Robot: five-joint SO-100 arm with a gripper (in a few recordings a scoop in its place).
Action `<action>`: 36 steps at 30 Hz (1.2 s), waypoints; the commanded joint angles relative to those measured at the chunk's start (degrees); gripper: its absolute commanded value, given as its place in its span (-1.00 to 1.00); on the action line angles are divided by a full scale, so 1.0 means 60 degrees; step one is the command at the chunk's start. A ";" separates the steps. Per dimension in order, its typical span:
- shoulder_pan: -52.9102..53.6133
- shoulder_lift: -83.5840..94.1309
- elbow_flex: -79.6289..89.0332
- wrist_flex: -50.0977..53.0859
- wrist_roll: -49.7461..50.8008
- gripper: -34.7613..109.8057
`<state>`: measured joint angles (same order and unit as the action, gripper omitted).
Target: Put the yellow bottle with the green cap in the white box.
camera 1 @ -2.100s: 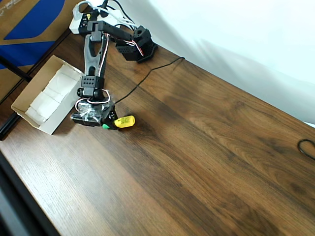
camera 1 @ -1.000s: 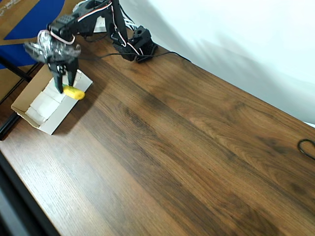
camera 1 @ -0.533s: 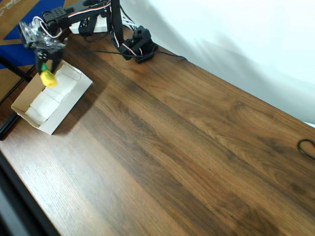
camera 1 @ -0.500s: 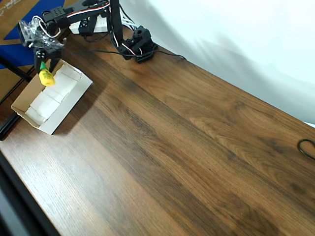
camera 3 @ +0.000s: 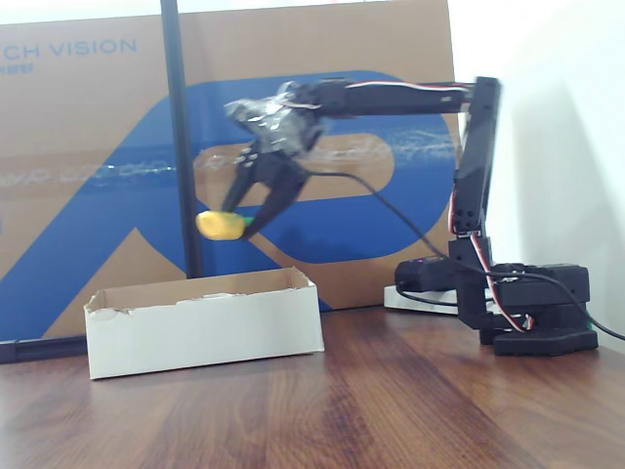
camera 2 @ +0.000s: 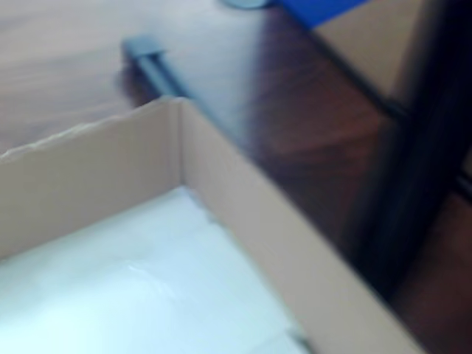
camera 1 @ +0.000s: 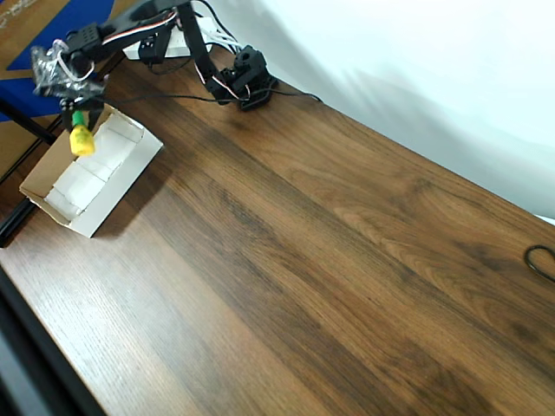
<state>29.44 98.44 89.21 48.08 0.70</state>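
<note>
The yellow bottle with the green cap (camera 1: 81, 137) (camera 3: 223, 225) hangs in the air above the white box (camera 1: 54, 156) (camera 3: 205, 327), held by its cap end. My gripper (camera 1: 76, 119) (camera 3: 244, 213) is shut on it, high over the box's far end in the overhead view. In the fixed view the bottle is well clear of the box rim, over its middle. The wrist view looks down into a corner of the white box (camera 2: 258, 243), with its white lining and tan walls; the picture is blurred.
A large brown-and-blue carton (camera 3: 88, 147) stands behind the box. A black pole (camera 3: 181, 147) rises next to it. The arm's base (camera 1: 245, 80) and its cables sit at the table's far edge. A black cable loop (camera 1: 542, 260) lies at the right edge.
My gripper lifted the bottle off the table, swung it left in the overhead view and carried it over the white box. In the last half second it was still moving.
</note>
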 commanded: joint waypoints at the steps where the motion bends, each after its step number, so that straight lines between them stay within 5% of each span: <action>1: 0.0073 -0.0557 -0.1860 0.0249 0.0337 -0.52; 15: 0.1436 -0.3252 -0.3662 -0.0161 -0.0044 -0.52; 23: 0.1479 -0.3252 -0.3604 -0.0220 -0.0088 -0.29; 36: 0.0791 0.0073 -0.0366 -0.0615 0.0000 -0.52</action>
<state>35.51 87.80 83.50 45.18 0.26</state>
